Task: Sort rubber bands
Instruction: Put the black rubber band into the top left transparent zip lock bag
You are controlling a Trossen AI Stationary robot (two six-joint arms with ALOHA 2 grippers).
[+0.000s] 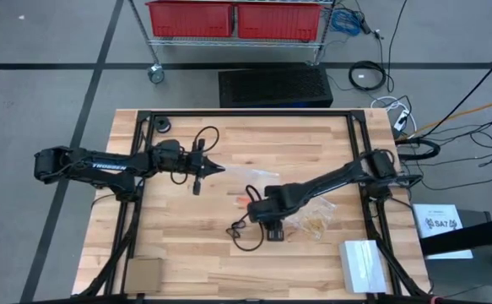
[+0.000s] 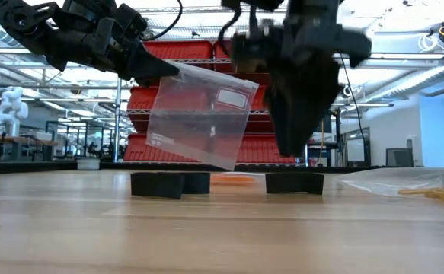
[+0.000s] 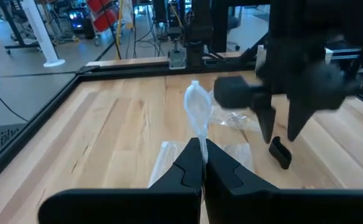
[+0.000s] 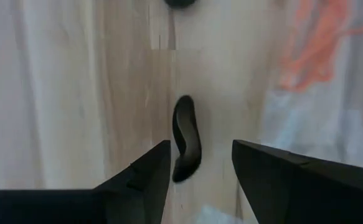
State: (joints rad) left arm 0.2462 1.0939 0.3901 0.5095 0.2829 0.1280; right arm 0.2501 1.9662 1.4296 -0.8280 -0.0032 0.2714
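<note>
My left gripper (image 1: 218,169) is over the table's middle left, pointing nearly level and shut on a clear plastic bag (image 2: 202,114). My right gripper (image 2: 298,144) points down near the table's middle, open. Its fingers stand on either side of a black rubber band (image 4: 185,146) lying on the wood, above it and apart from it. The left wrist view shows the same band (image 3: 279,152) below the right gripper (image 3: 279,127). More black bands (image 2: 159,184) lie to one side. Orange-red bands (image 4: 312,50) lie close by, beside clear plastic. My left gripper pinches the clear bag's upper corner (image 2: 168,74) between its two shut fingers, coming level from the table's left. The bag hangs tilted below and beyond the fingertips (image 3: 197,155), clear of the table.
Another clear bag with pale tan bands (image 1: 313,224) lies right of my right gripper. A black cable (image 1: 241,235) loops in the air from that gripper's arm. A white box (image 1: 364,266) and a brown pad (image 1: 143,273) sit at the near edge. A black frame (image 1: 246,112) rims the table.
</note>
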